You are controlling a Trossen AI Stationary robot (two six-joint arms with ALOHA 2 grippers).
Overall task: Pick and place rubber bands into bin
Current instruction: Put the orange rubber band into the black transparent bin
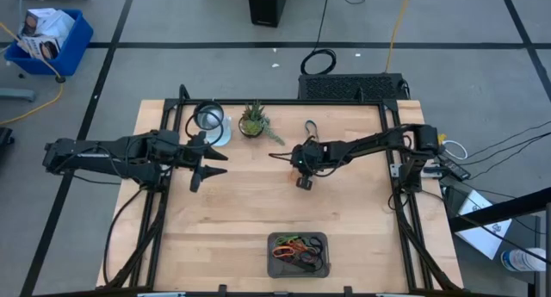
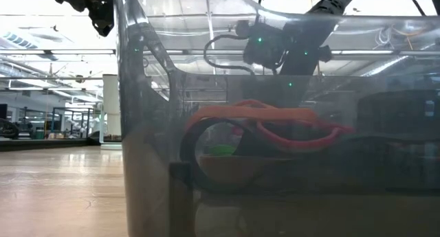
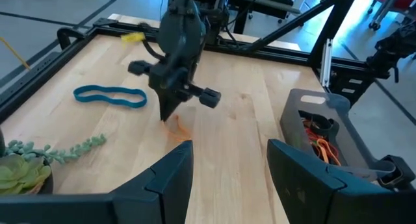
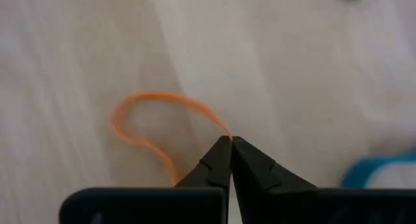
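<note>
A thin orange rubber band lies on the wooden table near its middle; it also shows in the left wrist view. My right gripper points down at it and is shut on it. A blue rubber band lies flat farther back, also seen in the high view. The dark grey bin stands near the table's near edge and holds several orange, red and black bands. My left gripper hovers open and empty at the table's left. My right gripper pinches the orange band's strand between its two fingertips, at one end of the loop. The fingers come from above, pointing down. The rest of the loop lies slack on the table.
A small potted succulent and a round glass object with a black loop stand at the table's far left. The low view looks through the bin's wall. A black frame rims the table.
</note>
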